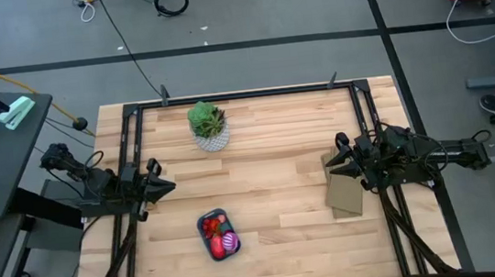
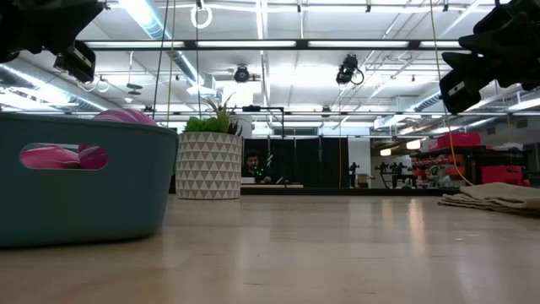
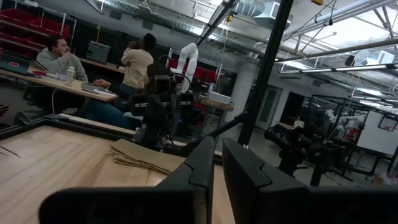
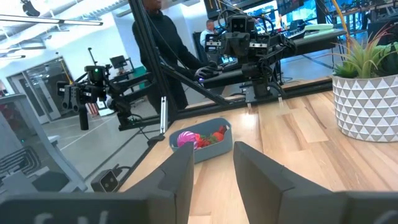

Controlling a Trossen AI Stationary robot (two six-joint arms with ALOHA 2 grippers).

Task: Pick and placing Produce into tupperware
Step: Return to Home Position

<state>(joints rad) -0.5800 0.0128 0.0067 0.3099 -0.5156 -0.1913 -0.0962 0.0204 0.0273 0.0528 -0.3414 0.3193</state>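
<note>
- The tupperware (image 2: 101, 203) is being seen near the front middle of the table, with the produce lying inside it: the purple ribbed ball (image 1: 231, 243) at the nearer end and the small red pieces (image 1: 212, 223) just beside it at the farther end.
- No produce is being seen on the bare wood outside the tray, so the filling is being judged as finished.
- The tiny red pieces are being judged as light, smooth and easily bruised. A soft pinch across the round middle is being advised, because they are likely to roll or slip.
- The purple ball is being judged as firmer and a little heavier. Its ribs are giving some hold, so it is best taken across its widest part.
- The tray itself is being judged as light, stiff plastic that slides easily on wood. Its short wall with the slot is being considered the best place to grip.
- The left gripper (image 1: 168, 186) is being held above the left side of the table, well apart from the tray. Its fingers are being kept almost together, with only a thin slit and nothing between them.
- The right gripper (image 1: 333, 164) is being held above the right side, over the tan flat piece (image 1: 346, 197), with fingers apart and empty. The tray is lying between the two arms, toward the front.
- The plant (image 1: 208, 124) is being left at the back of the table.
</note>
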